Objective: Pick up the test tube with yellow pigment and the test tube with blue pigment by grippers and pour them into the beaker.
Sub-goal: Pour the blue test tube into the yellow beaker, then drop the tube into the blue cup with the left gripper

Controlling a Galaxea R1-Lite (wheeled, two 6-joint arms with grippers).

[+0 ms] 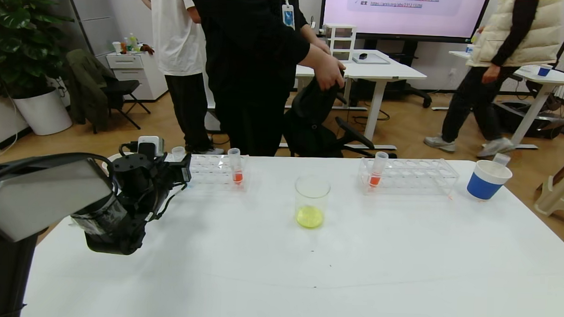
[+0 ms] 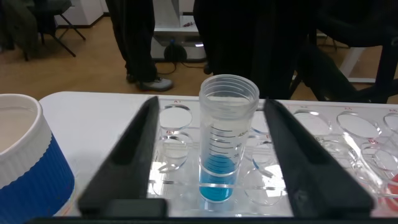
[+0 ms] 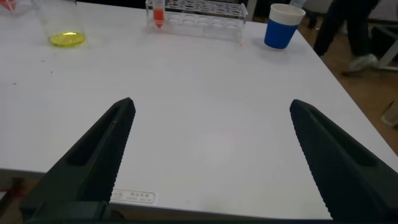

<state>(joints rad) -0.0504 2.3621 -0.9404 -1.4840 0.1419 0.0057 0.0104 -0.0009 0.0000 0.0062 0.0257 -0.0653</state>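
1. The right pincer (image 3: 208, 155), nearest the robot, hovers spread wide and empty over the bare tabletop (image 1: 278, 271), well short of the beaker (image 1: 312, 201).
2. The beaker already holds yellow liquid, so the yellow pour looks done.
3. Beyond the beaker, to its left, the left pincer (image 2: 208, 152) brackets the test tube with blue pigment (image 2: 222, 143) in its rack (image 2: 323, 134), fingers spread, not yet gripping; the blue pour remains.

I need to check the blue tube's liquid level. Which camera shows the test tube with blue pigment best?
The left wrist view: the test tube with blue pigment stands upright in its rack, close up between the open left gripper fingers. In the head view the left gripper hides it. The right wrist view doesn't show it.
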